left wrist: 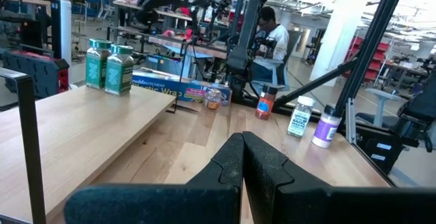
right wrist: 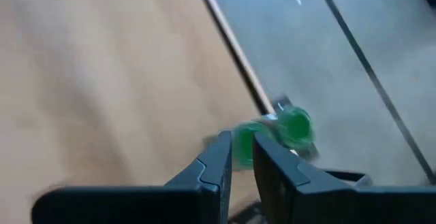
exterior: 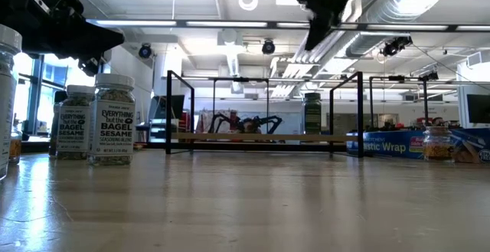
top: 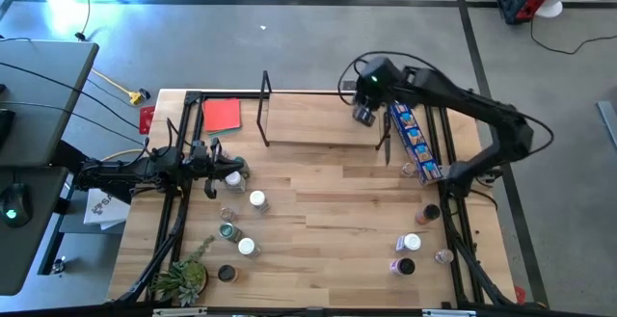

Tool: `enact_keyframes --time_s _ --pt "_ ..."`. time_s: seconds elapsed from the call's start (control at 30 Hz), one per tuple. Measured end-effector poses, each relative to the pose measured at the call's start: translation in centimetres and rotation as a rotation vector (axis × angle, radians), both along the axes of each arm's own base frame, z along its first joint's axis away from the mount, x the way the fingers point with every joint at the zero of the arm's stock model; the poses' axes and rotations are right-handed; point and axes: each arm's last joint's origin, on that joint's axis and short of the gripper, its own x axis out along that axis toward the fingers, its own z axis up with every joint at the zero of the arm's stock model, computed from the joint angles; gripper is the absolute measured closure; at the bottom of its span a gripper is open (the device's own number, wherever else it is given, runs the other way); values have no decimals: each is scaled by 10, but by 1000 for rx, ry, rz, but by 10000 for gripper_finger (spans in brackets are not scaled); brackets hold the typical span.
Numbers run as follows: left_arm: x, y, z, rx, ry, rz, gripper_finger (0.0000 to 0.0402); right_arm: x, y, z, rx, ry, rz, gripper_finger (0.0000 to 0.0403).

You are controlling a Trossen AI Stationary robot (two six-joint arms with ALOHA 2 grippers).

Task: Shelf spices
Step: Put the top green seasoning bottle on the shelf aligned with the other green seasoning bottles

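Note:
The shelf (top: 318, 119) is a light-wood board between black wire uprights at the table's far side. Two green-topped spice jars (left wrist: 109, 64) stand on its right end, blurred in the right wrist view (right wrist: 293, 125). My right gripper (top: 363, 115) hangs above them (exterior: 321, 11), holding nothing, with its fingers (right wrist: 242, 159) a narrow gap apart. My left gripper (top: 218, 161) is shut (left wrist: 242, 152) and hovers near the table's left side, just beside a white-topped jar (top: 232, 177). More jars stand loose on the table in a left group (top: 241, 225) and a right group (top: 415, 245).
A long blue box (top: 415, 142) lies along the right side, with a clear jar (top: 408, 170) beside it. A red sheet (top: 222, 115) lies at the far left and a small plant (top: 183, 278) at the near left corner. Bare wood spans the middle (top: 328, 211). A person (left wrist: 276, 37) sits beyond the table.

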Motion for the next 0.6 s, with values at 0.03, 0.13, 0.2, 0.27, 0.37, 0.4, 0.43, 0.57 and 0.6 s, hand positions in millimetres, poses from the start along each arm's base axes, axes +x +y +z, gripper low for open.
enact_keyframes --time_s 0.03,0.13,0.2,0.27,0.37,0.4,0.43,0.57,0.6 --pt "0 0 0 -7 -4 0 401 -2 12 6 8 -27 30 350" --pt "0 0 2 -66 -33 -3 401 -4 53 20 48 -100 98 350" --pt "0 0 4 -118 -55 -5 401 -3 84 23 95 -140 143 350" --pt "0 0 5 -151 -67 3 401 0 117 17 140 -178 201 350" --pt "-1 2 5 -145 -75 59 401 6 167 -12 178 -229 279 350" --pt "-1 3 5 -144 -75 89 401 8 182 -24 179 -257 303 350" --pt "-1 4 5 -147 -77 123 401 9 195 -36 172 -292 321 350" --pt "-3 6 13 -238 -153 178 401 13 229 -86 97 -446 363 350" --pt "-4 5 21 -223 -171 147 401 13 232 -96 71 -468 372 350"
